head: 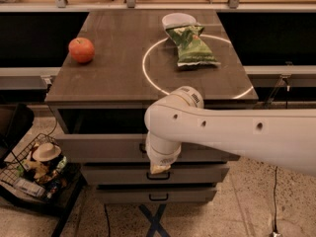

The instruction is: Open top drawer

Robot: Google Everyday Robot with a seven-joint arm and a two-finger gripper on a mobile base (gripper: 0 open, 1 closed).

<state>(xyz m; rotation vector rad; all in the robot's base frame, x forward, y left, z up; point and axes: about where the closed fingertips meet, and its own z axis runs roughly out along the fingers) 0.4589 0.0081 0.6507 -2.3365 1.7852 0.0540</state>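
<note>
The top drawer (98,148) is the wide grey front panel just under the table top. My white arm comes in from the right and bends down in front of the drawer's middle, hiding its handle. The gripper (159,169) points down at the drawer's lower edge, just above the dark loop handle (158,176) of the narrower second drawer (202,174). A third narrow drawer (123,195) sits below that. I cannot tell whether the gripper holds anything.
On the brown table top (113,78) lie a red apple (81,50), a green chip bag (191,47) and a white bowl (178,19). A wire basket of items (37,169) stands on the floor at the left. A cable (274,191) hangs at the right.
</note>
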